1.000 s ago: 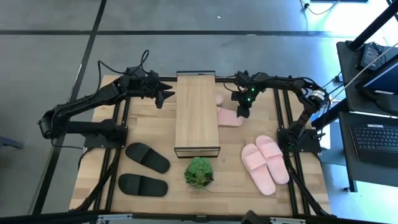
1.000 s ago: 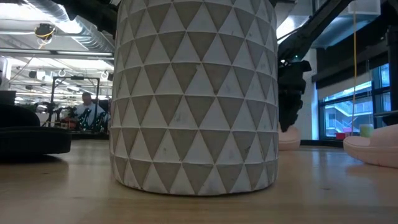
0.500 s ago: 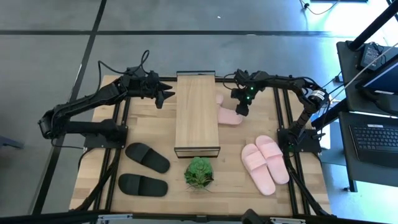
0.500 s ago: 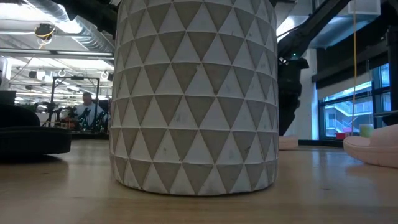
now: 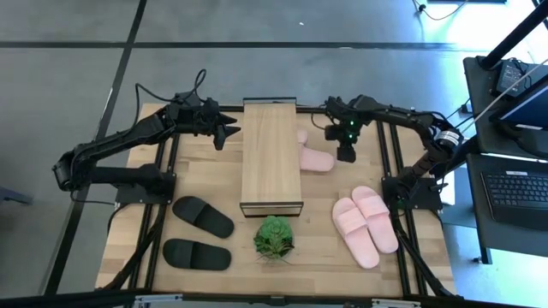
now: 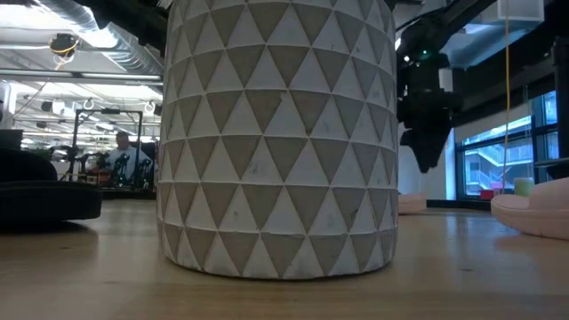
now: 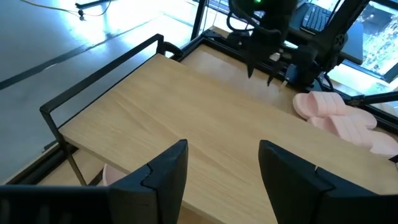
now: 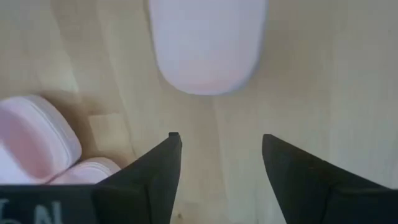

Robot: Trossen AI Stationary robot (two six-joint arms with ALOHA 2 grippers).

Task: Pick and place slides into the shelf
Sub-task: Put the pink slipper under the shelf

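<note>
The shelf (image 5: 271, 158) stands mid-table, its plank top (image 7: 186, 118) under my open left gripper (image 7: 222, 146), which hovers at its far left corner (image 5: 229, 133). One pale pink slide (image 5: 317, 159) lies flat on the table, its inner end at the shelf's right side. Another (image 5: 301, 136) peeks out just beyond it. My right gripper (image 5: 345, 155) hangs open above the table to the right of that slide's free end (image 8: 205, 43), pointing down and touching nothing. A pink pair (image 5: 366, 224) lies near right and two black slides (image 5: 203, 216) (image 5: 197, 254) near left.
A green plant in a white patterned pot (image 5: 274, 237) stands in front of the shelf's near end and fills the low view (image 6: 276, 133). Dark frame rails (image 5: 390, 162) run along both table sides. Bare wood lies between the shelf and the pink pair.
My right gripper has let go of the pink slide beside the shelf, risen off it and drawn back toward the table's right edge, tipping to point more steeply down. The slide stays flat on the table at the shelf's right side.
</note>
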